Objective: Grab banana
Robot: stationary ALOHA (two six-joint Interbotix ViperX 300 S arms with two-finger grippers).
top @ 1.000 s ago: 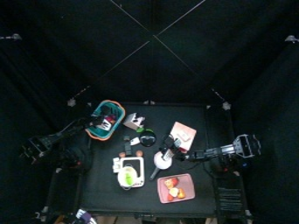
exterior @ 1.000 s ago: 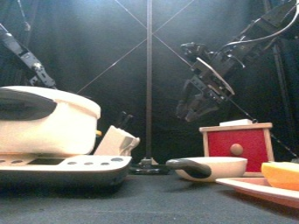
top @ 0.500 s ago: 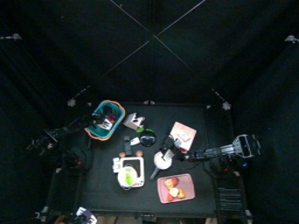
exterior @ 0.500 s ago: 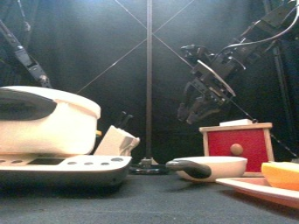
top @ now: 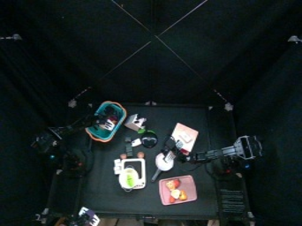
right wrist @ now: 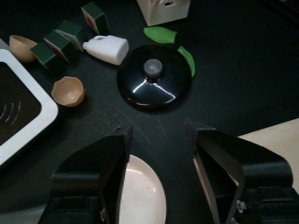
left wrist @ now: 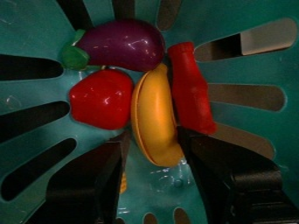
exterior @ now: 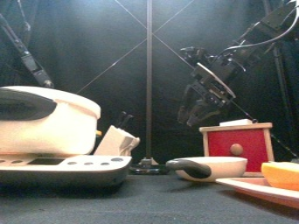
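The banana (left wrist: 153, 114) is a yellow toy fruit lying on the floor of the teal basket (left wrist: 251, 118), between a red fruit piece (left wrist: 100, 98) and a red bottle (left wrist: 191, 86). A purple eggplant (left wrist: 122, 44) lies past its far end. My left gripper (left wrist: 158, 175) is open inside the basket, one jaw on each side of the banana's near end, with nothing held. From above, the left arm reaches into the basket (top: 109, 112) at the table's back left. My right gripper (right wrist: 158, 175) hangs open over the table's right half, holding nothing.
Ahead of the right gripper sits a black round lid (right wrist: 153, 79), with a white jug (right wrist: 107, 49) and small bowls nearby. A pan, a white appliance (exterior: 47, 118) and a pink plate (top: 177, 190) with orange fruit crowd the table's front, with a red box farther back on the right.
The left arm has shifted slightly by the basket. The right arm has barely moved, and both grippers stay open.
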